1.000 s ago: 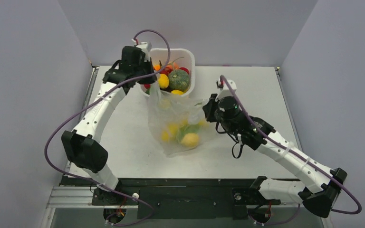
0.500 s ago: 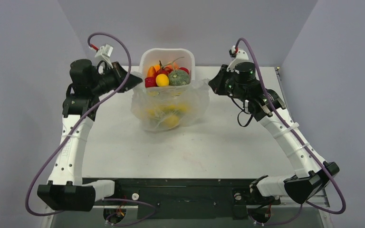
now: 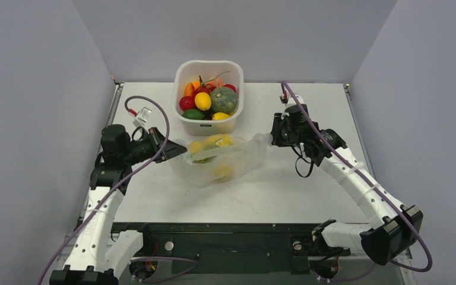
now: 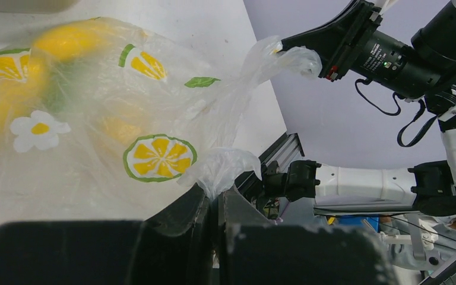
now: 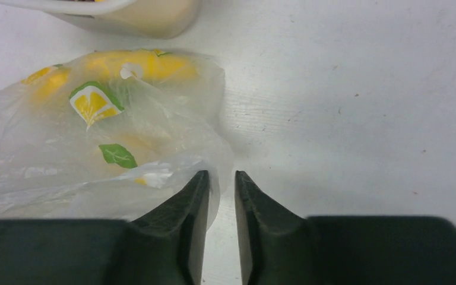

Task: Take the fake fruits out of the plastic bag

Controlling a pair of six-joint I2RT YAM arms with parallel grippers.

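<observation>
So the plastic bag (image 3: 240, 160) is lying slumped on the table (image 3: 297, 190) mid-frame in the overhead view, just below the white tub (image 3: 180, 76). Some of the fake fruits (image 3: 212, 142) I can make out are still inside it, yellow lumps with a bit of green, and many others are out of it, in the tub. The left gripper (image 4: 217, 199) is clamped tight on a bunched-up corner of the film at the bag's left end. The right gripper (image 5: 218, 178) at the other end has its jaws a crack apart, with bare table showing through the gap and the film only draped against one finger, so I wouldn't call that a grip. My worry is that with one end loose, any pull from the left just drags the whole bag along instead of tipping anything out. That thin film could also slip or tear at the pinch. If the fruit does spill, those glossy round ones look like they'd roll right off the edge.
</observation>
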